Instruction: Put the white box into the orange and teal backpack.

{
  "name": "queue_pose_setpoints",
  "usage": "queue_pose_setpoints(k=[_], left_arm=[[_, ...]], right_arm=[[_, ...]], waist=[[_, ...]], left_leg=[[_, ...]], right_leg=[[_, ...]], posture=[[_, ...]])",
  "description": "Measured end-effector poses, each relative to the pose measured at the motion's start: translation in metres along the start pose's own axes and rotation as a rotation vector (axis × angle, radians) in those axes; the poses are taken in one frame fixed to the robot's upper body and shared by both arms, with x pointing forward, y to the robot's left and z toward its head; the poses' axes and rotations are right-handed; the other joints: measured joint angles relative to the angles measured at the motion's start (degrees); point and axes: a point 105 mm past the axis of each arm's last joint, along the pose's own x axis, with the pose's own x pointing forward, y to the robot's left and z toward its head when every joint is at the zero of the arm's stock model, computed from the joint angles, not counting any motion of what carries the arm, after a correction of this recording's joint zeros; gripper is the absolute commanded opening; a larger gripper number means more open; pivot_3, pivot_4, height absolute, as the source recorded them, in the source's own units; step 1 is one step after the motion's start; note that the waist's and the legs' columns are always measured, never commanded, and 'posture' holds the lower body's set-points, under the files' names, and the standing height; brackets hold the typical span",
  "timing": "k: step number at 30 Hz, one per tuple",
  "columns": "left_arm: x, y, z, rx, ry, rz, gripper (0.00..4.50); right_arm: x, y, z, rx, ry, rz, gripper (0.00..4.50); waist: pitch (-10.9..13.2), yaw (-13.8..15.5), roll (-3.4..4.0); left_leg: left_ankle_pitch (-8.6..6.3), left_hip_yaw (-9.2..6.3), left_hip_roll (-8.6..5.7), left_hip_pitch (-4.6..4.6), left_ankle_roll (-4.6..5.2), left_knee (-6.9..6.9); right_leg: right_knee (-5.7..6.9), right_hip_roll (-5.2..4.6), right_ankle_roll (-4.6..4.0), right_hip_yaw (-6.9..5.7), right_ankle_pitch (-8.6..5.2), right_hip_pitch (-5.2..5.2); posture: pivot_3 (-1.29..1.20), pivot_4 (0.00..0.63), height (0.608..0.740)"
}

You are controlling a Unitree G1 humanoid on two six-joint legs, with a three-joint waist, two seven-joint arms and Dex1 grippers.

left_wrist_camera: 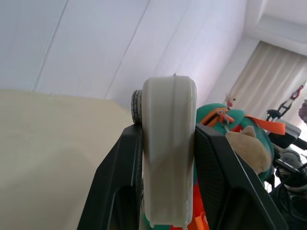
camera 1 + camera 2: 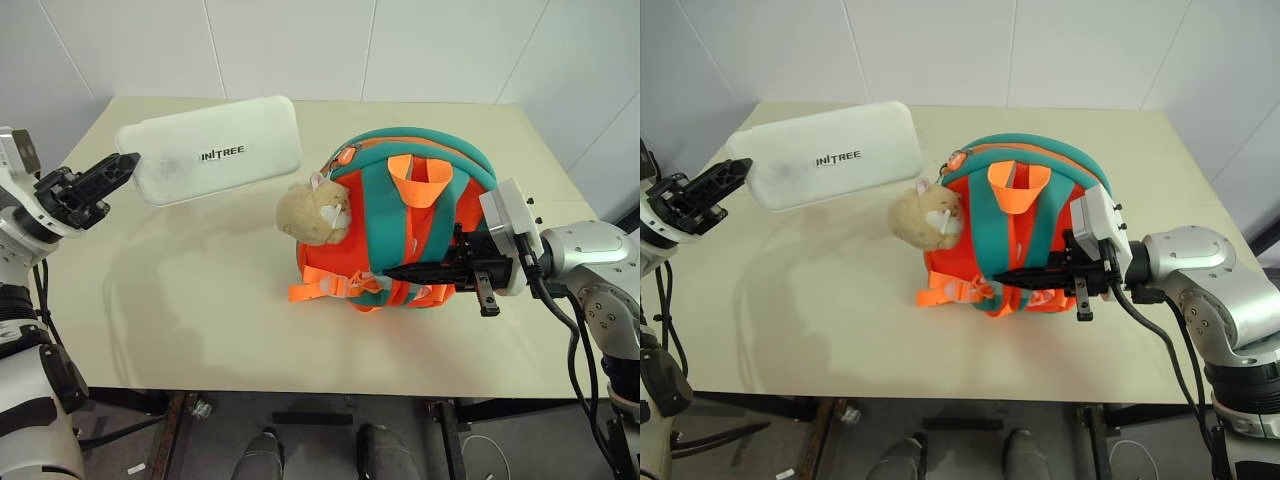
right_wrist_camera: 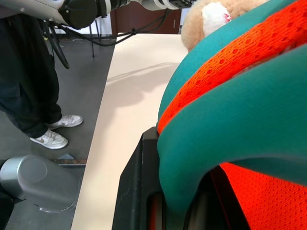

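Cream tabletop, matte, square-cornered, set against white panelled walls on the far side and to both flanks. Grey floor below the near edge; in my right wrist view a person's legs and white shoes stand on that floor beside the table edge.

My left gripper hangs above the table's left edge, fingers clamped on one short end of the white box. The box is clear of the surface, held out over the far-left part of the table, lettering up; its shadow falls on the bare top beneath. In the left wrist view the box edge sits tight between both black fingers.

The orange and teal backpack stands right of centre, plush head facing the box, orange straps trailing toward the near edge. My right gripper is closed on a teal strap low on the pack's near-right side.

Open room: wide bare tabletop on the near side of the box, and all along the near-left. The pack's right side stands well in from the table's right edge.
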Motion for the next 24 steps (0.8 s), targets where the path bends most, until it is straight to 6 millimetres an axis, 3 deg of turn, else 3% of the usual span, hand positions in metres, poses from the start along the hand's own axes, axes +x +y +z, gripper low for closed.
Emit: queue_pose_setpoints(k=[8,16,24], left_arm=[[0.009,-0.01,0.014,0.077,0.05,-0.068,1.22],[0.021,-0.006,-0.005,0.081,0.23,-0.065,1.22],[0.041,-0.014,-0.001,0.128,0.271,-0.142,1.22]], right_arm=[[-0.003,-0.006,-0.005,0.023,0.008,-0.027,0.0],[-0.006,-0.01,-0.009,0.047,0.008,-0.047,0.0],[-0.008,-0.013,-0.011,0.037,0.019,-0.062,0.0]], waist=[[0.0,0.0,0.0],[0.0,0.01,0.0],[0.01,0.01,-0.01]], left_leg=[[-0.01,-0.01,0.0,0.0,0.02,0.03],[-0.01,-0.01,0.0,-0.01,0.02,0.1],[-0.03,-0.01,0.0,-0.02,0.06,0.11]], right_leg=[[0.04,0.0,0.0,0.0,0.0,0.01],[0.1,0.0,0.0,0.01,0.0,0.01],[0.1,0.0,0.01,0.01,0.0,0.01]], posture=[[0.0,0.15,0.74],[0.0,0.15,0.74],[0.0,0.15,0.74]])
